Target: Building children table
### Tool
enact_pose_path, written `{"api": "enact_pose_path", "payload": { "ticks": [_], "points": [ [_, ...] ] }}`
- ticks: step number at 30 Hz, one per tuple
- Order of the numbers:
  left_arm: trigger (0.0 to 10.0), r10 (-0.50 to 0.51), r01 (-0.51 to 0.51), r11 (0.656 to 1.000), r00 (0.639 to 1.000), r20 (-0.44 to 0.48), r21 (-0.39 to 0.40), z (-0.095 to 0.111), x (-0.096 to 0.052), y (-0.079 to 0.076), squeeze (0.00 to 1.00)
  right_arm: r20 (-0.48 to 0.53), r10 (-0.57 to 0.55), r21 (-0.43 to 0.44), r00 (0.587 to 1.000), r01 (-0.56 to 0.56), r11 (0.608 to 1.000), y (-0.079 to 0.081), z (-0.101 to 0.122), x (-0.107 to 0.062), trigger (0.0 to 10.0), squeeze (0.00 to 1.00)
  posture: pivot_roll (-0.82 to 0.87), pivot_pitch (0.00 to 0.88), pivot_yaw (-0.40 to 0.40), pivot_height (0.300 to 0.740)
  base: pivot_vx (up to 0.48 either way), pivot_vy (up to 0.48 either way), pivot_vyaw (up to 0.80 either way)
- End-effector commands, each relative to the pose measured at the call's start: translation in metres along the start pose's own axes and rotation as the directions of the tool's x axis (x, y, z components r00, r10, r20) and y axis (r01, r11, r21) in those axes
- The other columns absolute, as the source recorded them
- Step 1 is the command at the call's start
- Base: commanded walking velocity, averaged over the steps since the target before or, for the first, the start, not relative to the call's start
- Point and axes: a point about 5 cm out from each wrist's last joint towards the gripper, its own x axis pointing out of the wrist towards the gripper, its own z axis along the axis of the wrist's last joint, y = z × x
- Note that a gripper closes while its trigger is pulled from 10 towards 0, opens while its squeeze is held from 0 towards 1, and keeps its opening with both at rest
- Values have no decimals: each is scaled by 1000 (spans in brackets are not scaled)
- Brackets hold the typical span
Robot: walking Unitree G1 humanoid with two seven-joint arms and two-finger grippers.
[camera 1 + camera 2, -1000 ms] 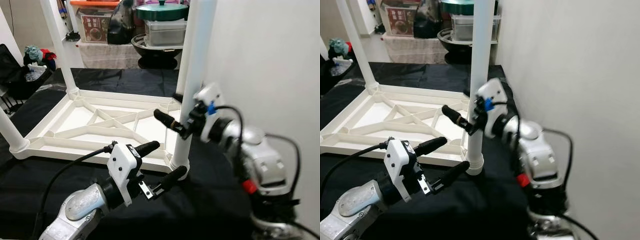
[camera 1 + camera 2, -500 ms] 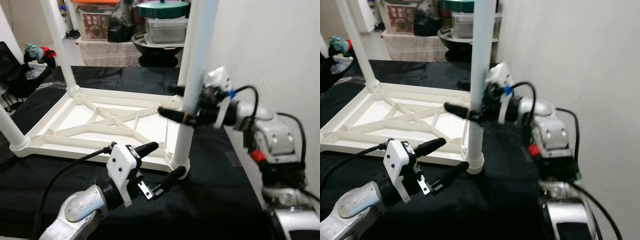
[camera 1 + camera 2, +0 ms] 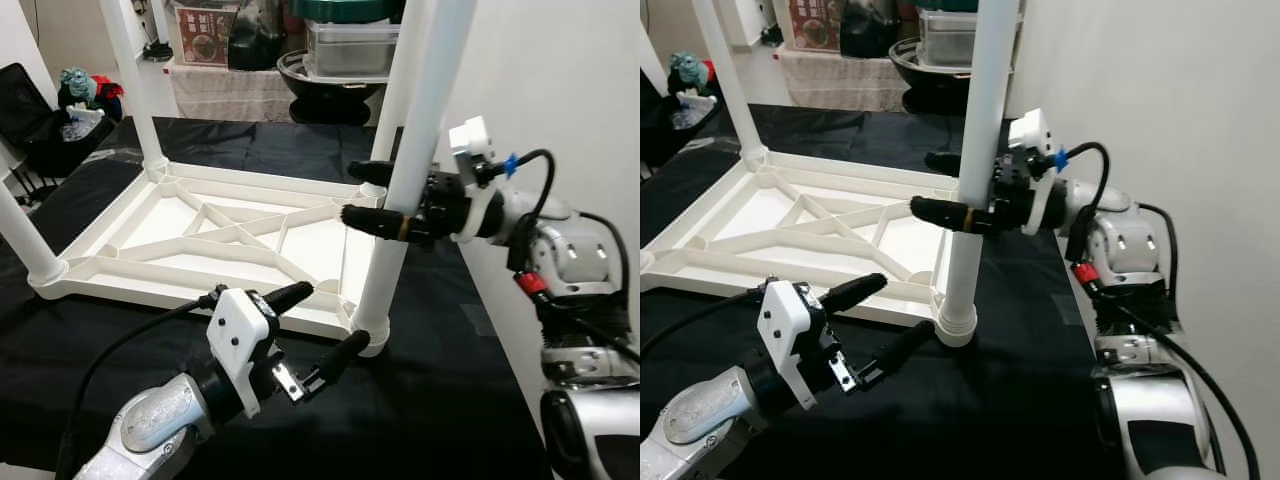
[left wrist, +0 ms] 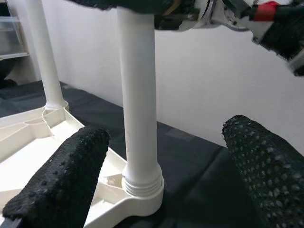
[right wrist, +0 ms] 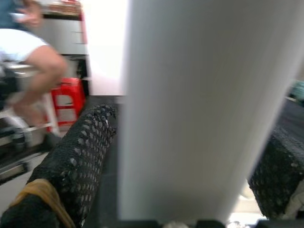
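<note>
— What colour is the upturned plastic children's table frame (image 3: 215, 235)?

— Plain white, ribs and round legs alike, the near-corner tube leg (image 3: 415, 160) too. It lies on a black cloth (image 3: 440, 400).

— And the pincers?

— The left pincer (image 3: 318, 330) has black fingers with a dotted texture and a white block behind them, on a silver arm. The right pincer (image 3: 372, 195) is black too, with a mustard band on one finger and a blue clip and a red ring behind it.

— The wall?

— Pale grey (image 3: 560, 90).
</note>
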Motion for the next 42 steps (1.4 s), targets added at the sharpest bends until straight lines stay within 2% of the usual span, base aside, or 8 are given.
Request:
{"api": "enact_pose_path", "payload": {
  "ticks": [1, 7, 20, 22, 24, 36, 41, 42],
  "points": [
    [10000, -5, 4, 1000, 1000, -18, -3, 0, -3, -1, 0, 12, 30, -15, 999, -30, 999, -2, 5, -7, 9922, 0, 42, 100, -86, 740, 0, 0, 0],
    [10000, -4, 4, 1000, 1000, -27, -3, 0, -4, -1, 0, 14, 72, -8, 997, -72, 997, -2, 10, -24, 0, 0, 40, 97, -81, 740, 0, 0, 0],
    [10000, -12, 12, 1000, 1000, -21, 2, 0, 0, 2, 0, -139, -190, 9, 972, 193, 981, -2, -24, -16, 0, 0, 8, 69, -104, 740, 0, 0, 0],
    [10000, -7, 7, 1000, 1000, -24, 6, -1, 0, 5, 0, -385, -890, -227, 243, 910, 346, -5, -79, -21, 0, 0, 12, 65, -102, 740, 0, 0, 0],
    [10000, -5, 5, 1000, 1000, -21, 6, -1, 1, 6, 0, -459, -865, -233, 201, 913, 335, 25, -99, -15, 0, 0, 5, 58, -103, 740, 0, 0, 0],
    [10000, -21, 21, 1000, 1000, 5, 3, -3, 10, 6, 0, -465, -788, -142, 404, 844, 517, 46, -103, 1, 0, 0, -23, 5, -115, 740, 0, 0, 0],
    [10000, -25, 25, 1000, 1000, 7, 4, -4, 11, 6, 0, -323, -792, -34, 518, 830, 556, 32, -76, 19, 10000, 0, -22, 2, -112, 740, 0, 0, 0],
    [10000, -27, 27, 1000, 1000, 6, 5, -4, 12, 6, 0, -276, -754, 8, 596, 786, 618, 33, -68, 26, 10000, 1000, -24, 2, -107, 740, 0, 0, 0]
  ]
}}
